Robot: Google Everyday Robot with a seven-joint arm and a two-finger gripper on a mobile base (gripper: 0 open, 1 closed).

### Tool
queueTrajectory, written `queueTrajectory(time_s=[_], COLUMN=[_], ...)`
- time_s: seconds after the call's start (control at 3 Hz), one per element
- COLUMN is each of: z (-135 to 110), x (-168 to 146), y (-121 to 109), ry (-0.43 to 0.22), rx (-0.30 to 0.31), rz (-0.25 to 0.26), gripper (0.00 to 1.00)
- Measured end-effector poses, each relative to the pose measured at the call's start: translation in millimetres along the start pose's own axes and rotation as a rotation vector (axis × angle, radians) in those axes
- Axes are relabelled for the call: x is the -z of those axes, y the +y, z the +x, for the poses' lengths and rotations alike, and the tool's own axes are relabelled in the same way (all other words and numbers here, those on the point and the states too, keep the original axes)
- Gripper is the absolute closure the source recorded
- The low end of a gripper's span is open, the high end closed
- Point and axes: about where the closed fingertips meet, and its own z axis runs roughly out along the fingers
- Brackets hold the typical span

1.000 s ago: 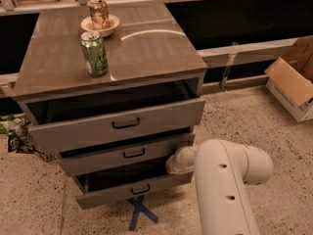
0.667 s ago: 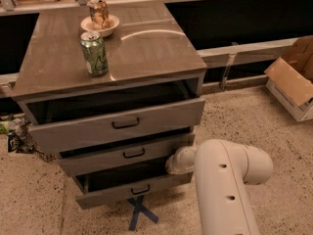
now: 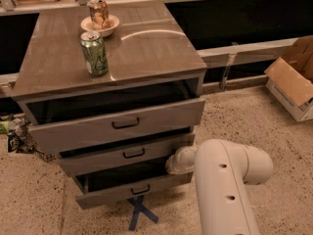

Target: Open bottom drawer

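The grey-brown cabinet has three drawers, all pulled out a little. The bottom drawer (image 3: pixel 128 190) has the narrowest front and a small black bail handle (image 3: pixel 140 190); a dark gap shows above its front. My white arm (image 3: pixel 226 180) comes up from the lower right, and its wrist end (image 3: pixel 179 161) sits against the right end of the drawers, between the middle and bottom fronts. The gripper itself is hidden behind the wrist and the drawer fronts.
A green can (image 3: pixel 95 53) and a bowl (image 3: pixel 100 23) holding another can stand on the cabinet top. A blue tape cross (image 3: pixel 140 213) marks the floor in front. An open cardboard box (image 3: pixel 293 80) lies at the right. Clutter sits at the far left.
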Motion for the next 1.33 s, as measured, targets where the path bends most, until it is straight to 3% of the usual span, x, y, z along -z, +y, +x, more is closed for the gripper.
queueTrajectory(time_s=[1.0,1.33], z=[-44.0,-55.0], x=[19.6,27.8], y=[89.9,111.8], ry=[-0.047,-0.052], rx=[-0.209,-0.268], rz=[-0.235,-0.285], gripper=[1.0,1.0])
